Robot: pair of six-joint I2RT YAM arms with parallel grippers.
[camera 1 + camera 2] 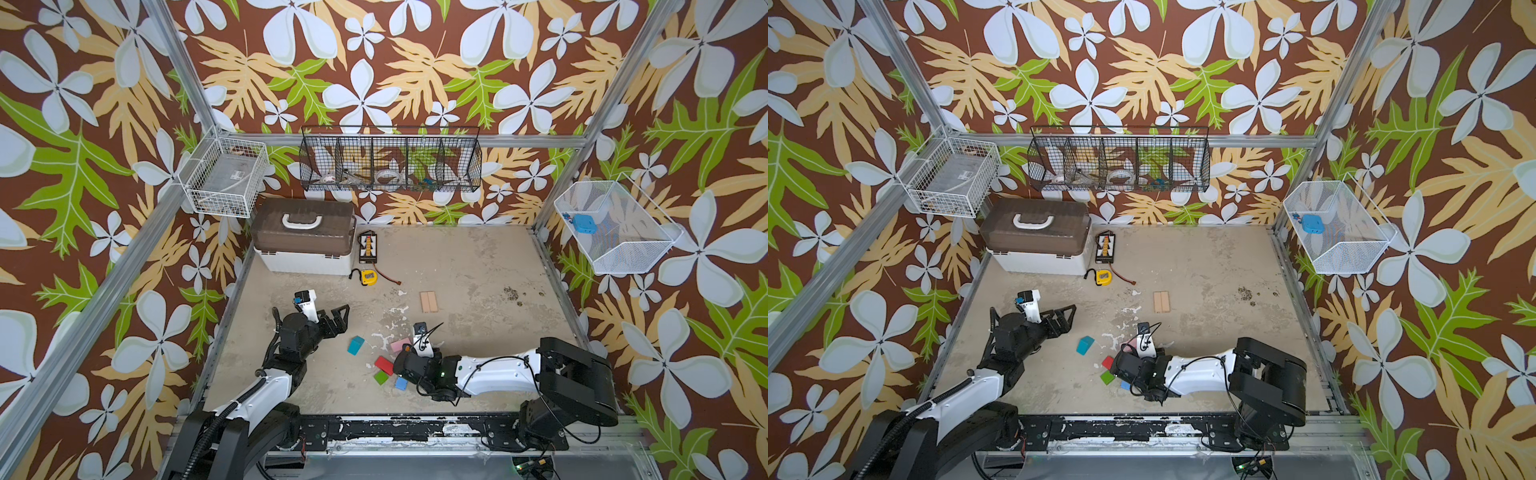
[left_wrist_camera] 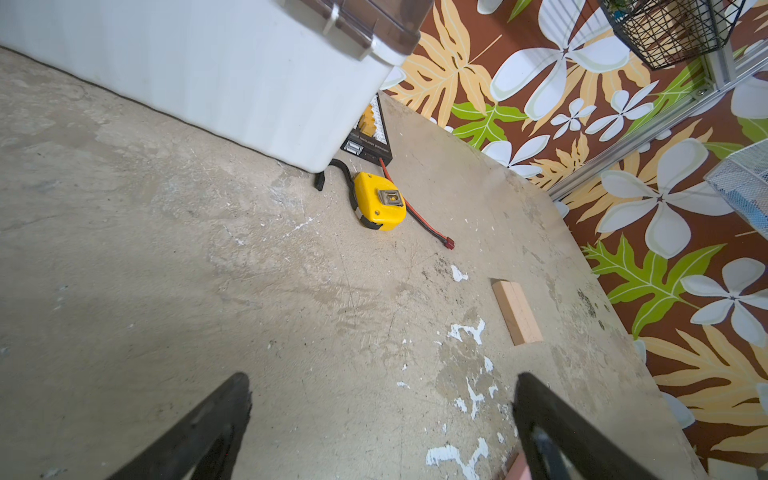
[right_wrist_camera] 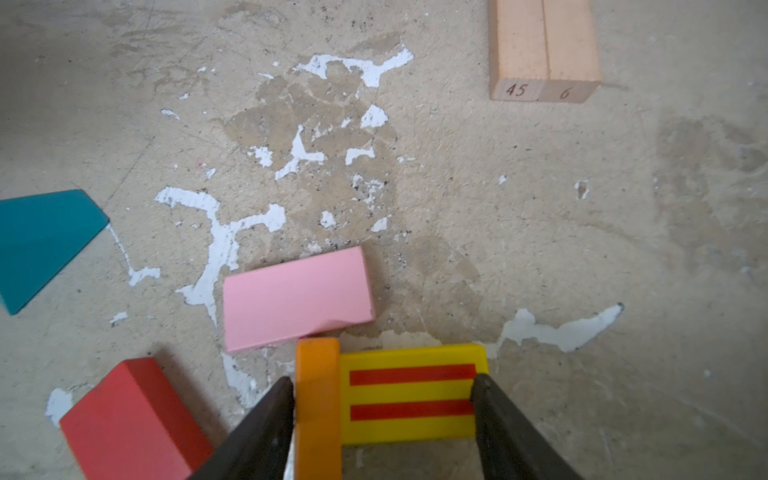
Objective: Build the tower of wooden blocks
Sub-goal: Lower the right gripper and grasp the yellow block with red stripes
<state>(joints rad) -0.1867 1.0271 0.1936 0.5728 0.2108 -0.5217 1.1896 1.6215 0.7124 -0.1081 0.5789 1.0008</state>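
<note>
The right end effector has its jaws spread around a narrow orange wooden block and a yellow red-striped block, side by side on the surface; whether it grips them I cannot tell. A flat pink block lies just beside the orange one. The left end effector hangs wide and empty.

White-shelled arms, black joints, black cables, perhaps green LED.

There are a yellow block (red-striped), an orange block, a pink block, a teal block.
</note>
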